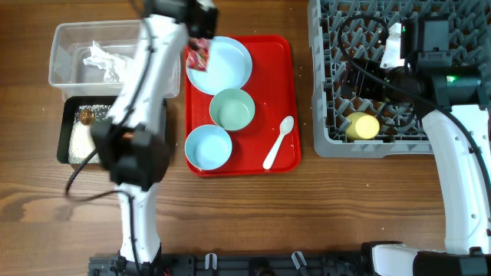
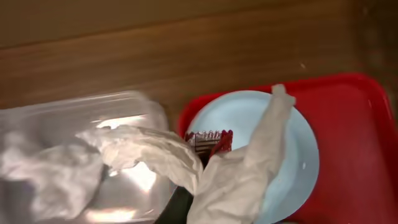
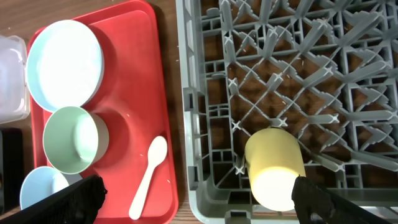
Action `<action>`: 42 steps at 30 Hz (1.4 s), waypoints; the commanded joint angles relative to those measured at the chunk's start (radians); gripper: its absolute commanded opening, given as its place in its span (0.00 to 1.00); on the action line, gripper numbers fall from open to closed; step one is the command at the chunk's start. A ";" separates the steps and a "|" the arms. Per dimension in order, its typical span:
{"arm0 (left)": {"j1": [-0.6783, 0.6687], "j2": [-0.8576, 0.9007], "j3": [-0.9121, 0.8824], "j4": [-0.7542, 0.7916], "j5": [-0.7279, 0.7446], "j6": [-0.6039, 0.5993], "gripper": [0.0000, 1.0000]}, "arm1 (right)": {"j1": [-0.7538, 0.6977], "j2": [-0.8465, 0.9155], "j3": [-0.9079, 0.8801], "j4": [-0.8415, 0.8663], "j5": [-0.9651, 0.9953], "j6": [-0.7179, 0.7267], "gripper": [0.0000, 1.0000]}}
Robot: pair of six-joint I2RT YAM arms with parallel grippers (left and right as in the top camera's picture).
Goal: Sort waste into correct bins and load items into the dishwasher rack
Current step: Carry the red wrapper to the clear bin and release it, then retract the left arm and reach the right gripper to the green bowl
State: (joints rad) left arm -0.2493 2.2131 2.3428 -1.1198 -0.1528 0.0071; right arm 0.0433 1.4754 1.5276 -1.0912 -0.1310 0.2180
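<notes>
Left jaws are clenched on the wrapper (image 2: 208, 140), nipping it by one edge, and it hangs at the left rim of the plate (image 1: 226, 63). Whether it touches the plate, I can't tell. Right jaws are spread wide and hold nothing, hovering above the cup (image 3: 273, 168), which lies in the rack (image 1: 322, 115).

The step in hand looks like binning that wrapper. My pick is the tub (image 1: 65, 38), just left of the red tray (image 1: 280, 92), where the napkin (image 1: 103, 60) lies. The black tray (image 1: 63, 130) below it holds rice (image 1: 80, 142) and a brown lump (image 1: 86, 116), so that reads as food waste.

To do it well, lift enough to clear the tub's wall. Carry the wrapper left and let go only once it hangs well inside, since a light foil scrap may cling or flutter out. Keep the grip firm on the way.

Waiting on the red tray are the green bowl (image 1: 232, 109), blue bowl (image 1: 208, 147) and spoon (image 1: 278, 142).
</notes>
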 commanded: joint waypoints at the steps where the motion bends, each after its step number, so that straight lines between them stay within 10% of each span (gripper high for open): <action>1: 0.099 -0.018 0.000 -0.064 -0.058 -0.106 0.04 | 0.004 0.008 0.002 0.007 -0.012 -0.009 1.00; 9: 0.295 0.000 -0.139 0.035 0.058 -0.204 0.17 | 0.004 0.008 0.002 0.019 -0.022 -0.008 1.00; 16: 0.336 0.002 -0.254 0.170 0.063 -0.278 0.98 | 0.004 0.008 0.002 0.008 -0.028 -0.008 1.00; 33: 0.317 -0.351 -0.254 0.035 0.302 -0.270 1.00 | 0.004 0.008 0.002 0.006 -0.050 -0.035 1.00; 42: 0.112 -0.367 -0.298 -0.223 0.428 0.016 0.99 | 0.004 0.008 0.002 0.032 -0.096 -0.032 1.00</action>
State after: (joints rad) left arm -0.0551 1.8217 2.0823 -1.3125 0.2192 -0.1059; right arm 0.0433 1.4754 1.5276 -1.0672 -0.1848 0.1989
